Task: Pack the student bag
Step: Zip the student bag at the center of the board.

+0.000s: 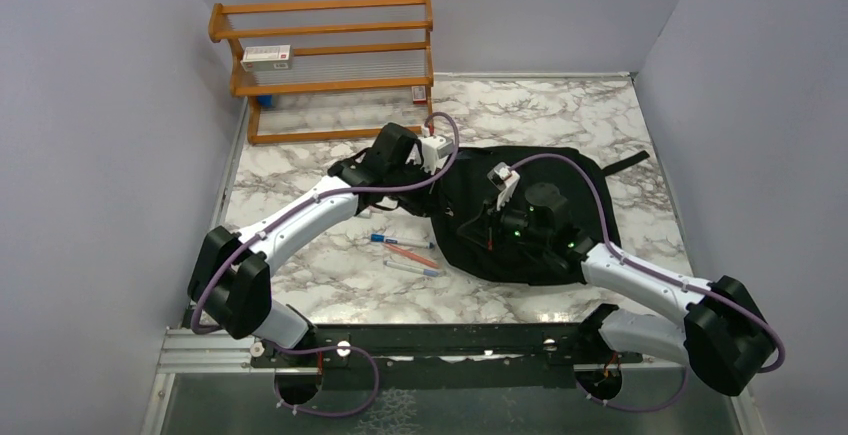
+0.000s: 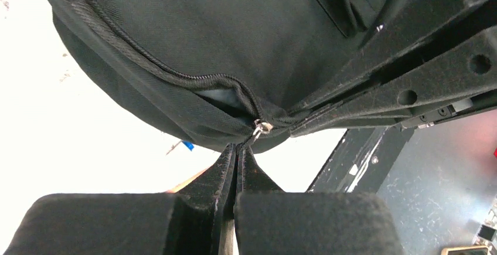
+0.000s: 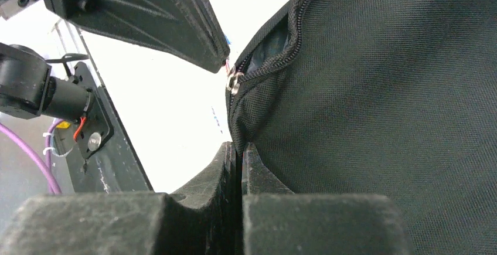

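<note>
I'm bracing the large black fabric student bag [image 1: 565, 170], lying on the white marble counter [image 1: 320, 280], with my right end effector [image 3: 239, 149] clamping shut on its seam. My left end effector [image 2: 239, 148] is pinching the small metal zipper pull [image 2: 262, 128], fully closed, so the zipper can slide against that anchor.

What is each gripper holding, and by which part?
The left gripper pinches the zipper pull of the student bag. The right gripper is clamped on the bag's fabric edge right beside that zipper.
</note>
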